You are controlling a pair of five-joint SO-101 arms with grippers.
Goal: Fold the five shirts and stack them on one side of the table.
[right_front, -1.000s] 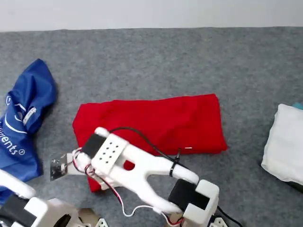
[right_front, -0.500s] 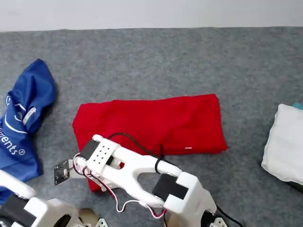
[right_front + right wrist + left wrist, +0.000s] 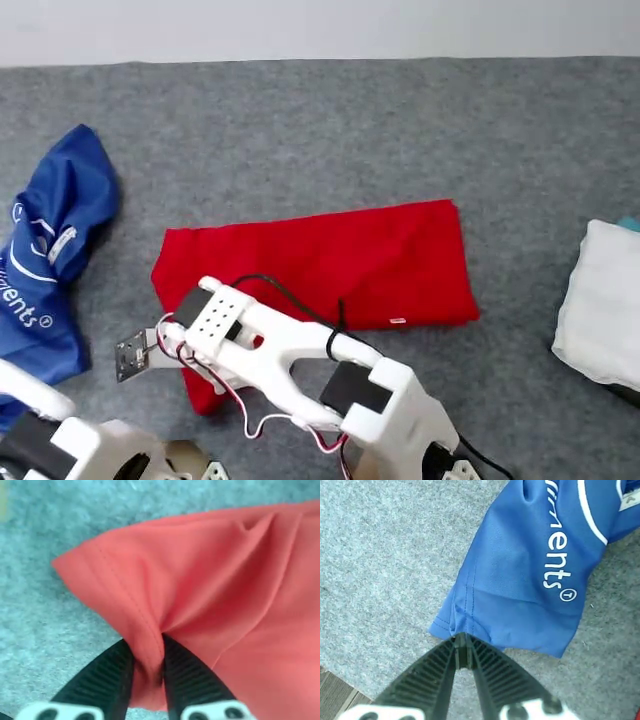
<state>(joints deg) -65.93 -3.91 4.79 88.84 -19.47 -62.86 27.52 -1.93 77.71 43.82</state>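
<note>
A red shirt (image 3: pixel 340 260) lies folded into a long band across the middle of the grey table. My right gripper (image 3: pixel 147 662) is shut on its near left corner, and red cloth (image 3: pixel 225 580) bunches up between the two black fingers. In the high view the right arm (image 3: pixel 260 345) covers that corner. A crumpled blue shirt (image 3: pixel 50 250) with white lettering lies at the left edge. My left gripper (image 3: pixel 462 652) is shut, its tips hanging above the hem of the blue shirt (image 3: pixel 530 570).
A folded white stack (image 3: pixel 605 300) with a teal edge behind it sits at the right edge. Bare grey felt (image 3: pixel 330 130) stretches along the far side. In the left wrist view the table edge (image 3: pixel 335 697) is close by.
The right arm has come down and its gripper has shut on the red corner. The shirt's left part has been tugged, so its far edge now slants. The blue shirt has not moved.
</note>
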